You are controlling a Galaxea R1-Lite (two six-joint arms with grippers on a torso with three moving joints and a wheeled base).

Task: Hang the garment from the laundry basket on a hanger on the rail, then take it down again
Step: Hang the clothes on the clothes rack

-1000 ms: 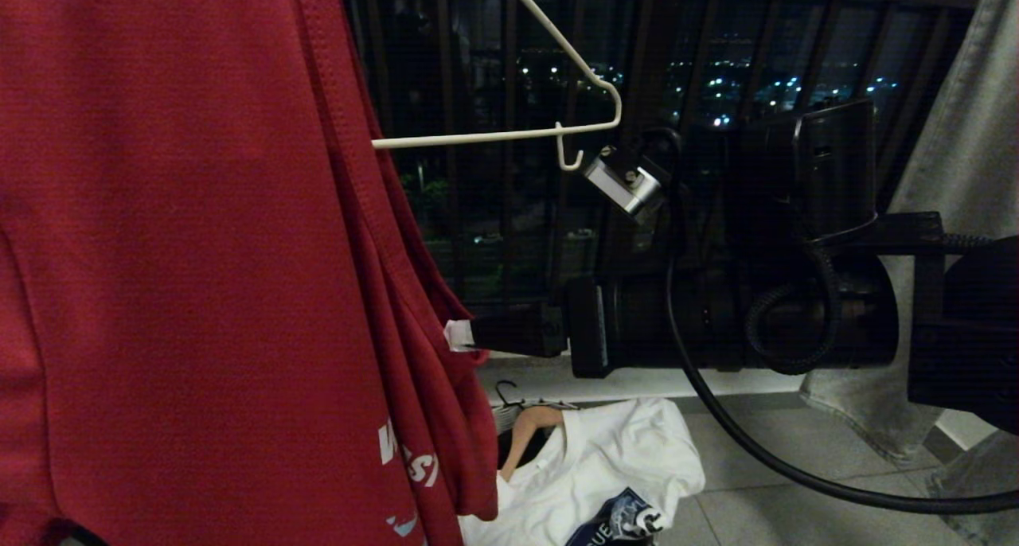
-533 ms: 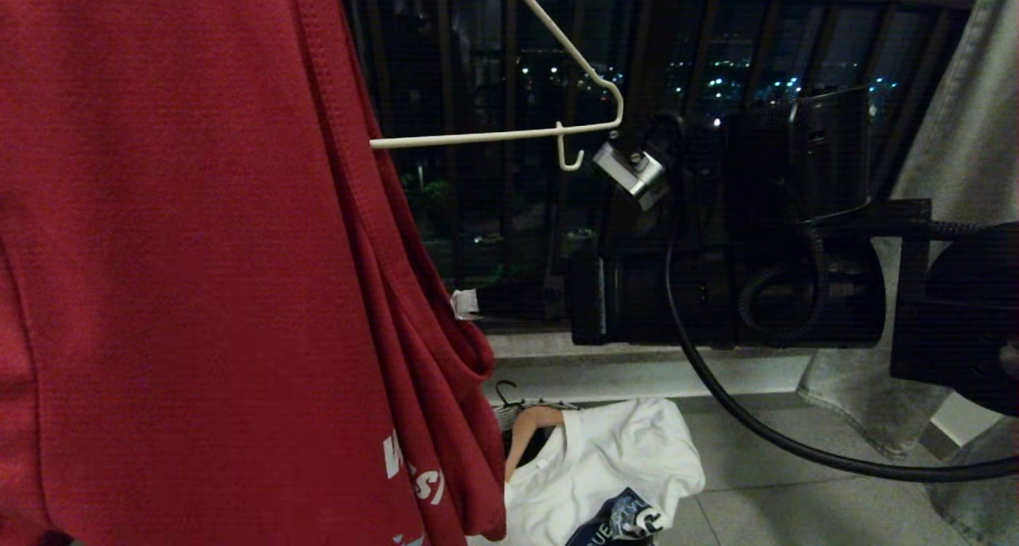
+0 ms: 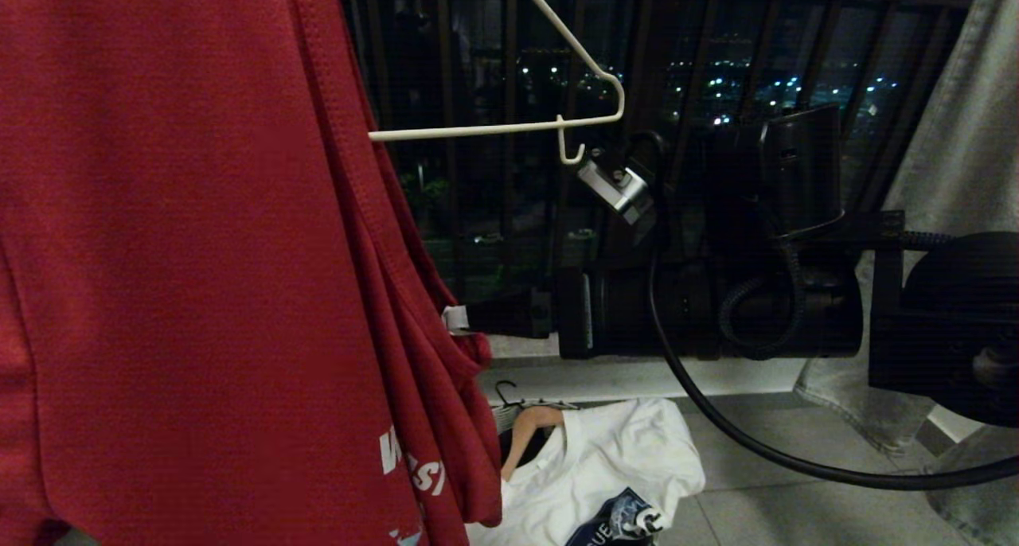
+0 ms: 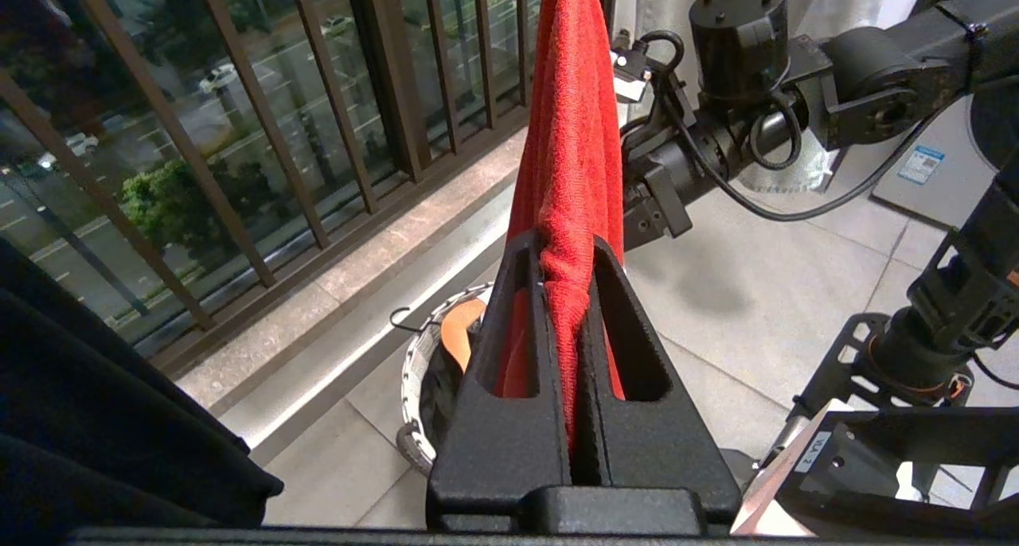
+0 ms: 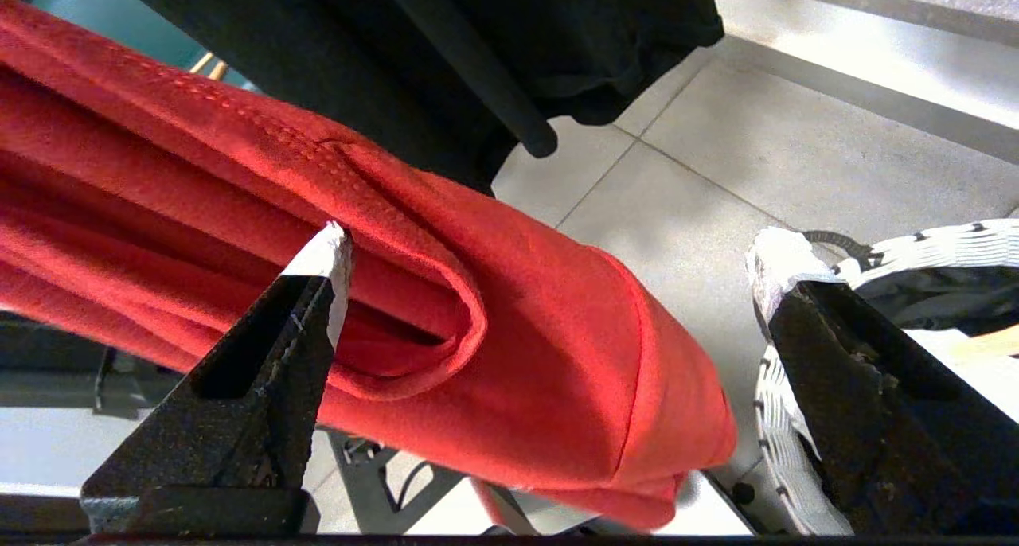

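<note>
Dark window railing [image 3: 509, 132] and night lights lie behind. The red garment [image 3: 199, 275] hangs partly over the white hanger [image 3: 573, 116], pinched tight in the left tool [image 4: 569, 355]. The right tool [image 5: 549, 331], spread wide and holding nothing, has stayed beside the sleeve since half a second ago.

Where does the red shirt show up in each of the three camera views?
Head view: the red shirt fills the left half, hanging from the top edge down.
Left wrist view: it runs as a narrow strip down the middle, pinched in the left gripper.
Right wrist view: it lies across the left and centre, between the right gripper's open fingers.
Shared landmark: the basket on the floor.
</note>
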